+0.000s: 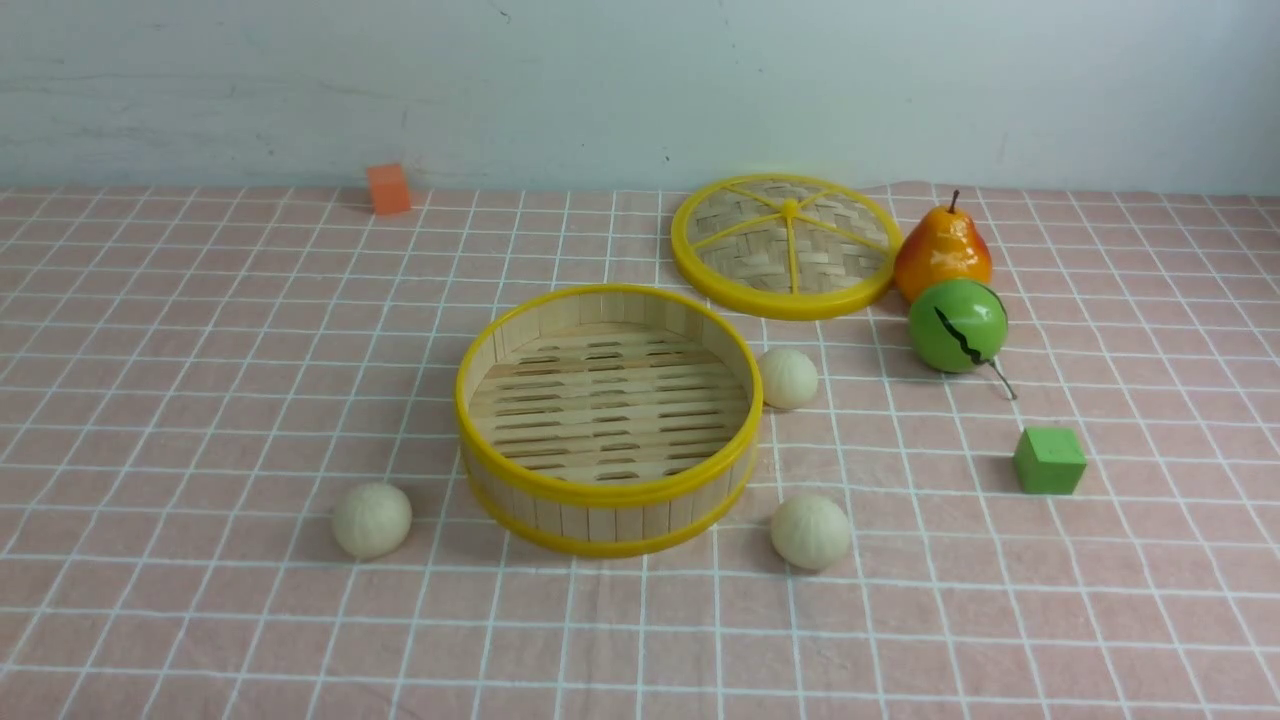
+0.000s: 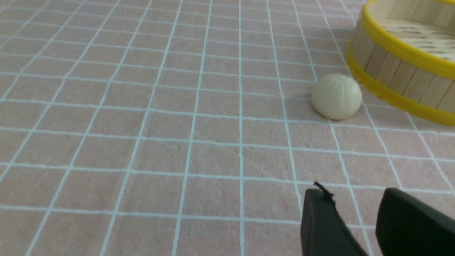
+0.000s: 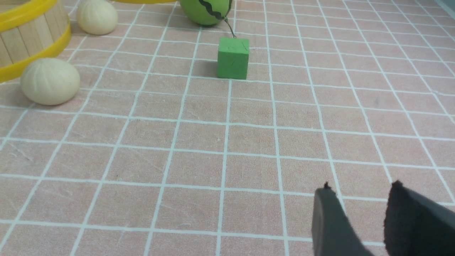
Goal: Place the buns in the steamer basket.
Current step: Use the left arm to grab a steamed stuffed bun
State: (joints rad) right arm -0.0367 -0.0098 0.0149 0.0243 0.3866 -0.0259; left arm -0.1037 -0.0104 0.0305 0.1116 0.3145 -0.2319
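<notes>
The steamer basket (image 1: 600, 492) stands empty at the table's middle. Three cream-white buns lie on the cloth around it: one at its front left (image 1: 371, 520), one at its front right (image 1: 810, 532), one at its back right (image 1: 789, 378). Neither gripper shows in the front view. In the left wrist view my left gripper (image 2: 355, 193) is open and empty, well short of the front-left bun (image 2: 336, 96) beside the basket (image 2: 398, 71). In the right wrist view my right gripper (image 3: 360, 190) is open and empty, far from the two right-hand buns (image 3: 49, 81) (image 3: 96, 16).
A flat woven lid (image 1: 786, 245) lies behind the basket. A pear (image 1: 941, 250) and a green ball with a black crack (image 1: 957, 325) sit at the back right. A green cube (image 1: 1048, 460) stands right of the basket, an orange block (image 1: 388, 188) far back.
</notes>
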